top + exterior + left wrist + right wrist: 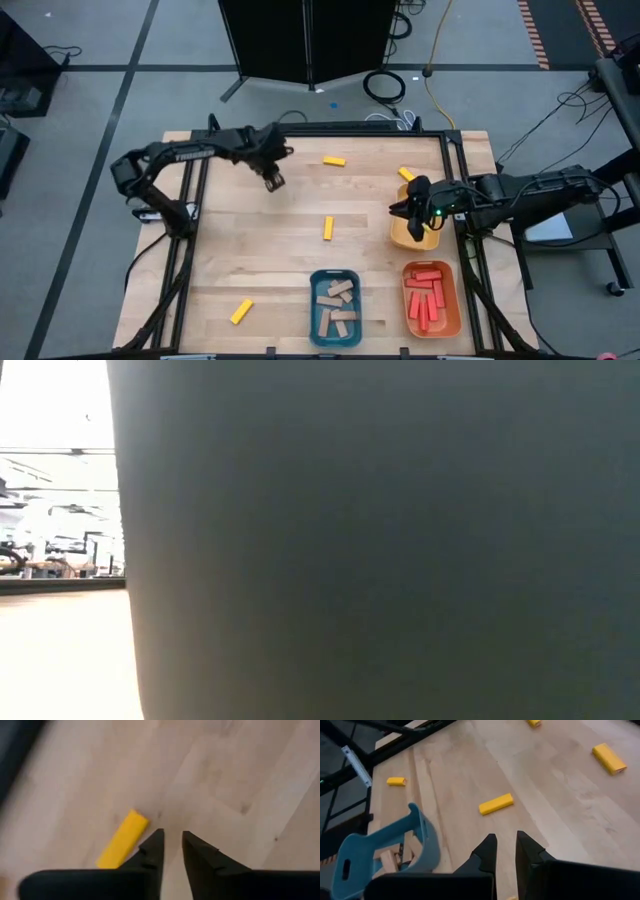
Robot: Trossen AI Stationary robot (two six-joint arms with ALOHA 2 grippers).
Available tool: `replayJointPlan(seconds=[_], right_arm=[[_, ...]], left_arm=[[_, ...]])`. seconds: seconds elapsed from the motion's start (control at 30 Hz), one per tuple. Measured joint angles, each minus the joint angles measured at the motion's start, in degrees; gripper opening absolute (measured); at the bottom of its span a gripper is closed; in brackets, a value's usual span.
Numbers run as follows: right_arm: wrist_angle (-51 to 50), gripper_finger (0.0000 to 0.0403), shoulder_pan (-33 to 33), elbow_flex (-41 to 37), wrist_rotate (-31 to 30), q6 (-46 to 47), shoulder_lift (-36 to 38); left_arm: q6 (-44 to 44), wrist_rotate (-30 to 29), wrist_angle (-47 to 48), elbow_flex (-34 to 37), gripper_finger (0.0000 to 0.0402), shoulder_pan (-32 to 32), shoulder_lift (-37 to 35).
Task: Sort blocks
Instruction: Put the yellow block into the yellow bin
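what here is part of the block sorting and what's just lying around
Job: loose yellow blocks; tan blocks in blue tray; red blocks in orange tray; yellow tray.
Lying about: floor cables.

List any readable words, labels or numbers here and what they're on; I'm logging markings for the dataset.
One word can be read.
Blocks, blue tray, orange tray and yellow tray: no print shows.
Left arm: "TROSSEN".
Low view: blocked by a dark surface; the room beyond is too blurred to read.
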State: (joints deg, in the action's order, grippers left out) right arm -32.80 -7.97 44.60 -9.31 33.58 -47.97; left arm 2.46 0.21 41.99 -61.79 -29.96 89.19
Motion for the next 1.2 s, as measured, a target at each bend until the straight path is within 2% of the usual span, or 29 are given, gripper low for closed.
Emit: replayJointPlan(seconds=[0.1, 0.23, 0.33, 0.47, 0.6, 0.83, 0.97, 1.2], right_arm=[[-0.48, 0.0, 0.03, 0.0, 0.97, -0.58, -0.02], [-0.84, 0.0, 0.03, 0.0, 2.07, -2.31, -0.02], [-1.17, 0.0, 0.03, 0.0, 2.15, -2.73, -0.02], [-3.29, 0.0, 0.03, -0.01, 2.15, -2.76, -0.02], [-4.86, 0.0, 0.03, 0.0, 2.15, -3.18, -0.02], [-6.43, 0.0, 0.03, 0.0, 3.18, -3.23, -0.02], [-6.54, 0.0, 0.05, -0.02, 3.59, -3.55, -0.02], [-6.54, 0.0, 0.11, -0.02, 3.64, -5.51, -0.02]], left_arm=[[5.95, 4.23, 1.15, 0.08, 0.0098, -3.75, 1.71], [23.42, 1.77, 0.24, 0.06, 0.0137, -3.1, 2.86], [32.02, -0.09, -0.36, 0.06, 0.0155, -1.93, 3.57], [35.3, -1.35, -0.75, 0.05, 0.0164, -1.41, 5.51], [35.63, -2.05, -3.93, -0.05, 0.0165, -2.2, 7.49], [35.29, -2.71, -0.82, 0.01, 0.0165, -3.94, 12.04], [34.93, -5.5, -3.24, -0.18, 0.0165, -4.54, 14.09], [35.24, -5.74, -4.17, -0.37, 0.0165, -4.73, 16.97]])
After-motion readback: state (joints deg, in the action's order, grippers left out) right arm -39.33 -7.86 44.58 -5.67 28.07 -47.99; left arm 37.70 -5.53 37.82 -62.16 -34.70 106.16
